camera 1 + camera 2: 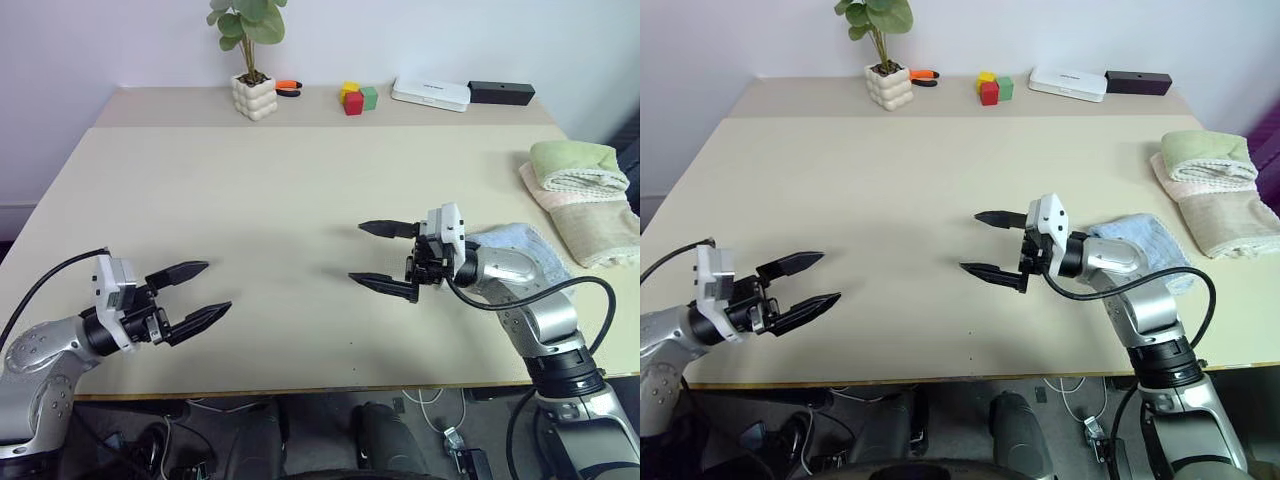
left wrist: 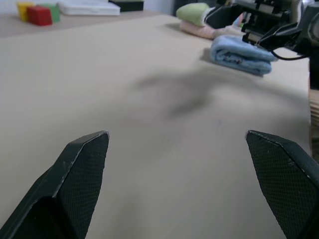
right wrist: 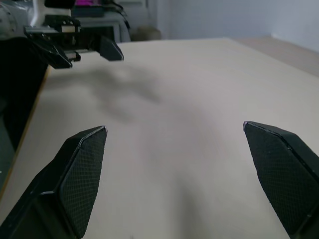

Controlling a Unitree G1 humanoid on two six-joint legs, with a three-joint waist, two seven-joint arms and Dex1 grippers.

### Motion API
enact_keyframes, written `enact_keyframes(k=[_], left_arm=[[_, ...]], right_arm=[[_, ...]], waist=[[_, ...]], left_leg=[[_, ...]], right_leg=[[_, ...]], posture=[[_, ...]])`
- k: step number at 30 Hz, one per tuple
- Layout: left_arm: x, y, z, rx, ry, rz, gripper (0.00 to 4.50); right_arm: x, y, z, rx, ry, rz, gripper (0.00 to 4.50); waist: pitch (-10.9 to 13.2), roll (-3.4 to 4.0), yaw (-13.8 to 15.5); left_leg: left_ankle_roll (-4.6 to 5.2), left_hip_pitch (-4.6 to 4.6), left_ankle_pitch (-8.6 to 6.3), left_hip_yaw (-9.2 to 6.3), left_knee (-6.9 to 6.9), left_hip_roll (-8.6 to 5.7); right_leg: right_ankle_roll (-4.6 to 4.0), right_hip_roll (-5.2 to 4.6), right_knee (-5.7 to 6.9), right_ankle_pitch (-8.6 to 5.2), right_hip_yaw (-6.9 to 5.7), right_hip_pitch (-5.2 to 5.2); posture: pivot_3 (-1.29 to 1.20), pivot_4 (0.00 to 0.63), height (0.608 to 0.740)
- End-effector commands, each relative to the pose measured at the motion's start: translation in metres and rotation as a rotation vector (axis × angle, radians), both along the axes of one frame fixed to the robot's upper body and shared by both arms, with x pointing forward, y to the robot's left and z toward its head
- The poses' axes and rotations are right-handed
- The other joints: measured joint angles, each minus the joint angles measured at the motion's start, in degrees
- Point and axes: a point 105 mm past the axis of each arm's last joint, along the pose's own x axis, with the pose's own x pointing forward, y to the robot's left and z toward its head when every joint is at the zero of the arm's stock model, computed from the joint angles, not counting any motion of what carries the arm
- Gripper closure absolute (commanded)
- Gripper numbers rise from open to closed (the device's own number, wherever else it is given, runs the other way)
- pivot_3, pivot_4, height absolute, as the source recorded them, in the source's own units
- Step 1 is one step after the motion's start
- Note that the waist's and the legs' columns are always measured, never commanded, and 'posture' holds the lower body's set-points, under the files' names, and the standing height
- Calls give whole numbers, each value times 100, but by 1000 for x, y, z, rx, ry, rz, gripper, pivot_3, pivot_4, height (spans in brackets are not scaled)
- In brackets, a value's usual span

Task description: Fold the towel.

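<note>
- Both pincers stand wide open and empty: the right gripper (image 1: 385, 258) hovers over bare table, pointing toward the robot's left, and the left gripper (image 1: 190, 294) hangs near the front edge, well apart from it.
- Just behind the right wrist lies the towel (image 2: 239, 52), a light blue terry cloth already lying as a compact folded bundle on the table (image 1: 280, 190).
- Judged by its look, the towel is soft, light and floppy; a pinch at a corner or along an edge should hold, while the middle would bunch.
- Beyond it, near the right edge, a green folded towel (image 1: 575, 160) sits on beige and pink folded towels (image 1: 600, 225).
- Along the far edge stand a potted plant (image 1: 252, 60), coloured blocks (image 1: 355, 97) and a white box (image 1: 430, 93).
</note>
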Motion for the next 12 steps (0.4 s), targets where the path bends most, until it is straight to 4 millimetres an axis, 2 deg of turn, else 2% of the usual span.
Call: enact_keyframes(k=[1, 4, 7, 12], left_arm=[[7, -17, 3, -5, -35, -43, 0], [12, -27, 2, -14, -37, -81, 0], [17, -30, -4, -6, -38, -102, 0], [25, -32, 0, -30, -63, -101, 0]], right_arm=[[-5, -13, 22, -19, -72, -28, 36], [-6, -19, 26, -29, -79, -57, 36], [-8, -21, 21, -59, -86, -91, 36], [-2, -23, 32, -46, -106, -110, 36]], waist=[[0, 0, -14], [0, 0, -30], [0, 0, -39], [0, -1, -42]], left_leg=[[0, 0, 0, 0, 1, -2], [0, 2, 0, 0, -1, -1], [0, 6, 0, -1, -7, 1], [0, 6, 0, 0, -7, 1]], right_leg=[[0, -1, 0, 0, 1, 1], [2, 1, 0, 1, 1, 1], [2, 6, 0, 1, 1, 0], [2, 6, 0, 1, 2, -1]], posture=[[0, 150, 735], [0, 150, 735], [0, 150, 735], [0, 150, 735]])
